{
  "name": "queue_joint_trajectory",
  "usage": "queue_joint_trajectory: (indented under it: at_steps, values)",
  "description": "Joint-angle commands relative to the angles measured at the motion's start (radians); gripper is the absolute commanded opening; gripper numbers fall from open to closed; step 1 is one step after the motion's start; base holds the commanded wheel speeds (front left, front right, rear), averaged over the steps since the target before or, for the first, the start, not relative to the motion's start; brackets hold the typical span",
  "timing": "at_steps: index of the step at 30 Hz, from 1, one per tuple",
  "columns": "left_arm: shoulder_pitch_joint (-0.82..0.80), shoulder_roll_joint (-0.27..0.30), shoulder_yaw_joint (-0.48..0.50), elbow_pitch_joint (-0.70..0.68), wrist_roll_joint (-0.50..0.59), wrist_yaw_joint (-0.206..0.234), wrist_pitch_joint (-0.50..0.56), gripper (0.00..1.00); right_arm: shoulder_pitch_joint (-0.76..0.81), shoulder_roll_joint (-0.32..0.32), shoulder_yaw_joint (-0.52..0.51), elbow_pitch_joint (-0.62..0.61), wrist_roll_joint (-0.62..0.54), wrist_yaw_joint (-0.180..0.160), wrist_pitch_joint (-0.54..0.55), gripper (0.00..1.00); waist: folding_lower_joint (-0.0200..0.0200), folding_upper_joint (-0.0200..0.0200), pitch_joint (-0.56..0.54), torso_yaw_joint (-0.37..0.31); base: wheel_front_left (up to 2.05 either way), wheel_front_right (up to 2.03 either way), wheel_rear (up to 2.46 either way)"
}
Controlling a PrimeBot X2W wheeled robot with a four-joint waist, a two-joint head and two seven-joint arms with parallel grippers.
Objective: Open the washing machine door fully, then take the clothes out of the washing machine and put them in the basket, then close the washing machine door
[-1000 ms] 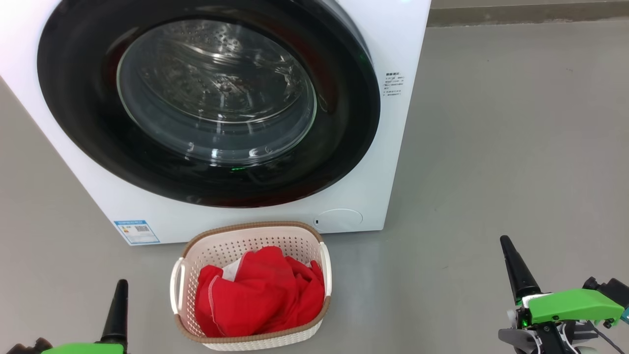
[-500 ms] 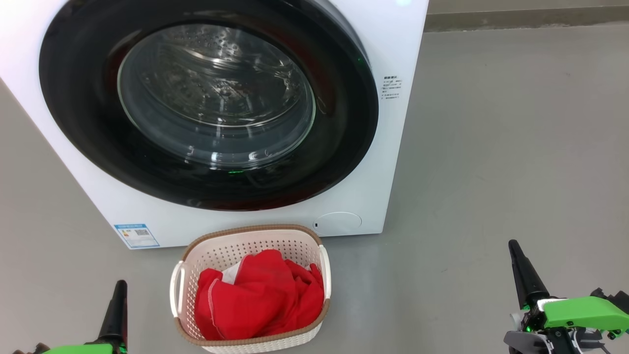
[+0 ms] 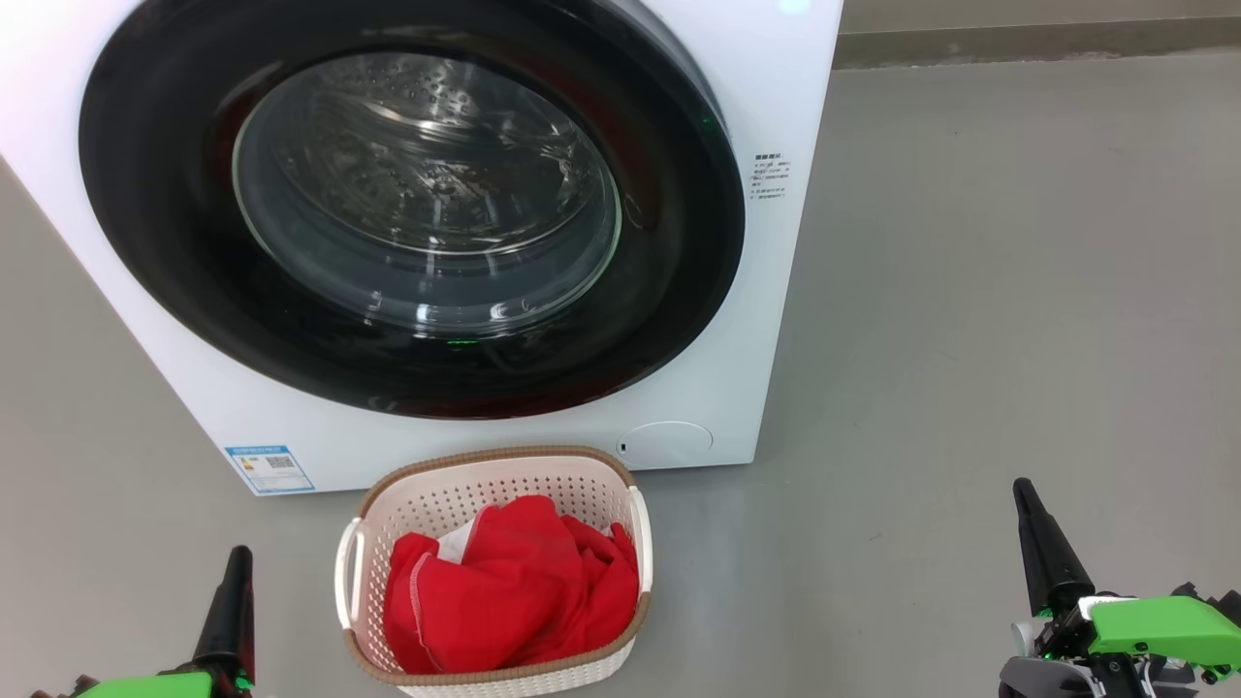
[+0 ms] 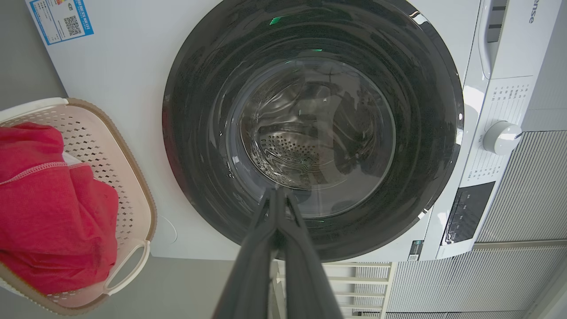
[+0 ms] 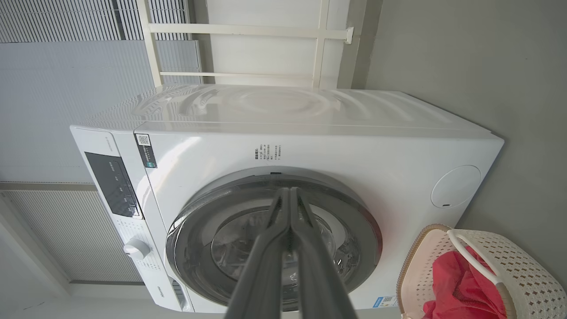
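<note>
- Grey floor [image 3: 970, 291] spreads around the machine [image 3: 785, 87] in the head view. Its door [image 3: 145, 242] lies flush against the front, so I read it as shut.
- Just in front of the machine sits the basket [image 3: 504, 454], with the red clothes [image 3: 514, 591] heaped inside it.
- Low at either side, well apart from basket and door, the left gripper [image 3: 236, 572] and right gripper [image 3: 1028, 504] carry nothing. Each shows as one dark spike.
- On the left wrist view, the left fingers [image 4: 266, 248] are pressed together and aim at the door glass. Through it I see bare steel drum [image 4: 288, 155] and no red. Basket and clothes sit at that view's left edge.
- On the right wrist view, the right fingers [image 5: 274, 239] are likewise pressed together and empty. The door rests against the machine's front, and the basket of clothes sits in the lower right corner.
- My judgement: opening, unloading and closing all look done. I cannot tell whether the door has latched, so that is the one thing left to check.
</note>
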Motion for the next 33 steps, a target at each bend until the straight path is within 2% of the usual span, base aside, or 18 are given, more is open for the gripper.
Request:
queue_joint_trajectory:
  at_steps: [1, 33]
  values:
    - [-0.038, 0.016, 0.035, -0.019, -0.003, -0.012, 0.004, 0.00, -0.008, -0.001, 0.023, -0.031, 0.005, -0.001, 0.007, 0.00, -0.0001, 0.0000, 0.000, 0.000, 0.00, 0.00, 0.00]
    - [-0.038, 0.015, 0.037, -0.019, -0.001, -0.012, 0.006, 0.00, -0.008, 0.000, 0.021, -0.031, 0.004, -0.001, 0.008, 0.00, -0.0001, 0.0000, 0.000, 0.000, 0.00, 0.00, 0.00]
